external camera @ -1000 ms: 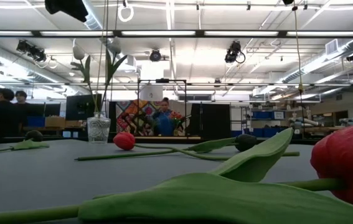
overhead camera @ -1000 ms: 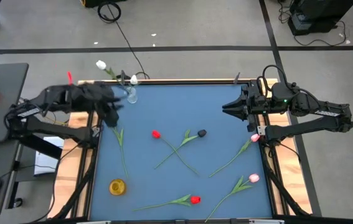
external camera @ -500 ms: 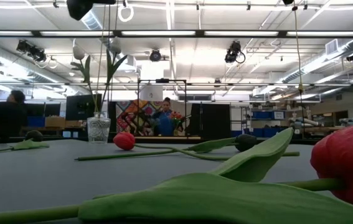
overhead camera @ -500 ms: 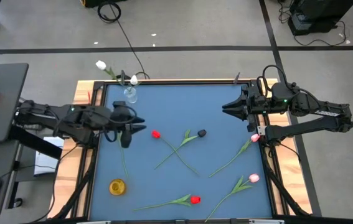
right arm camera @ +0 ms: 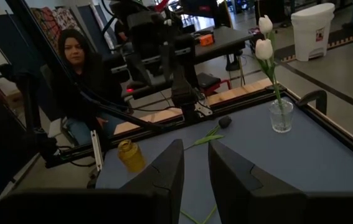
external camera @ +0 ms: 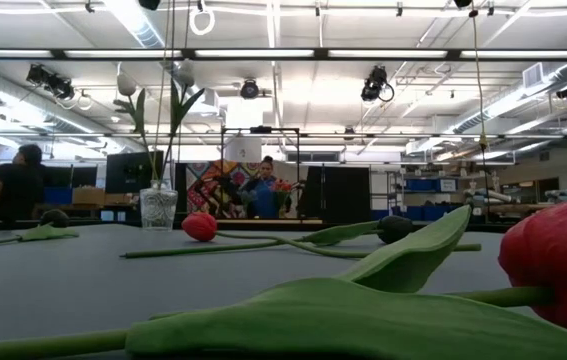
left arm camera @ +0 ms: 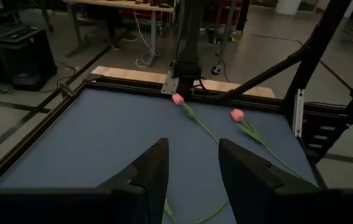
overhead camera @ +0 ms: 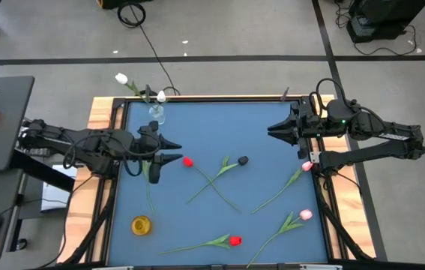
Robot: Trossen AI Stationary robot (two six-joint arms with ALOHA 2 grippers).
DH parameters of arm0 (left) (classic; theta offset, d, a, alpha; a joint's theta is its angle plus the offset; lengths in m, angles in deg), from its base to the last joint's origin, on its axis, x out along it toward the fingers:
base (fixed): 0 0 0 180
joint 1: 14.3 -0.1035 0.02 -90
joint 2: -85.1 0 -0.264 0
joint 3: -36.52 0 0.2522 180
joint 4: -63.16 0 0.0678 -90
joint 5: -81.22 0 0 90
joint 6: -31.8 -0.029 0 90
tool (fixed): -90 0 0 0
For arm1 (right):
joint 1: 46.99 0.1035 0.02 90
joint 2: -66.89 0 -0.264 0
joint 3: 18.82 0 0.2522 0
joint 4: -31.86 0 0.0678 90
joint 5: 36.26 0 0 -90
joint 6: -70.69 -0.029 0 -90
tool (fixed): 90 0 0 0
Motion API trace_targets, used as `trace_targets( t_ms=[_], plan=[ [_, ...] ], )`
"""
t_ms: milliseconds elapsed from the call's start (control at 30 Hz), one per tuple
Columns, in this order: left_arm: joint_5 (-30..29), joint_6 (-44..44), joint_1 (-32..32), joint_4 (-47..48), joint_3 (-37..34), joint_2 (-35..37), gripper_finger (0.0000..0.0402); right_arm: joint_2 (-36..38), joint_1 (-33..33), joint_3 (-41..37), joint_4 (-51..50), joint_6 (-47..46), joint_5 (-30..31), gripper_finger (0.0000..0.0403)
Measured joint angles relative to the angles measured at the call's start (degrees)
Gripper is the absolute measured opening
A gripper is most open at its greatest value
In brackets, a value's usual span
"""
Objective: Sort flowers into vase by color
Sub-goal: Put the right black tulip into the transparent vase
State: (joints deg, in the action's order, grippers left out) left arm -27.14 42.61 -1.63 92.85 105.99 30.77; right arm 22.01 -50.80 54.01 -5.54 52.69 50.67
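Two white flowers [overhead camera: 122,78] stand with their stems in a glass vase [overhead camera: 157,115] at the far left corner. Loose flowers lie flat on the blue mat: a red one [overhead camera: 188,161] crossed with a black one [overhead camera: 243,160] in the middle, two pink ones [overhead camera: 306,166] [overhead camera: 305,214] at the right, another red one [overhead camera: 234,241] near the front. One more stem [overhead camera: 149,191] lies below my left gripper [overhead camera: 176,151], which is open above the mat and points right. My right gripper [overhead camera: 270,129] hovers open at the far right and points left.
A small yellow vase [overhead camera: 142,224] stands near the front left corner. Wooden rails and black frame bars [overhead camera: 109,187] border the mat. A person [right arm camera: 80,68] sits beyond the table's left side. The mat's far middle [overhead camera: 219,124] is bare.
My left gripper has swung away from the glass vase at the far left, toward the table's middle and nearer side, and has tipped from pointing down at the mat to nearly level. It stays open and carries nothing. The flowers have not moved.
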Motion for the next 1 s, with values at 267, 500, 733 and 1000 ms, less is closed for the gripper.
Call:
trace_targets(
  t_ms=[267, 500, 733, 1000],
  plan=[
    [-0.39, 2.66, -1.71, -0.2, 0.08, -1.18, 0.0146, 0.0, 0.0, 0.0, 0.41, -0.02, -0.02, 0.0084],
    [-1.43, 7.17, -1.44, -0.2, 0.01, -2.15, 0.0146, -2.09, 0.0, 0.09, 6.49, -16.71, -2.81, 0.0084],
    [-1.47, 6.09, -1.23, -1.34, 0.03, -3.74, 0.0146, -11.44, 4.01, -1.48, 5.53, -31.65, -1.67, 0.0084],
    [-1.45, 4.55, -1.21, -0.56, 0.02, -3.8, 0.0146, -22.0, 9.37, -1.66, -1.27, -55.5, 3.72, 0.0084]
  ],
)
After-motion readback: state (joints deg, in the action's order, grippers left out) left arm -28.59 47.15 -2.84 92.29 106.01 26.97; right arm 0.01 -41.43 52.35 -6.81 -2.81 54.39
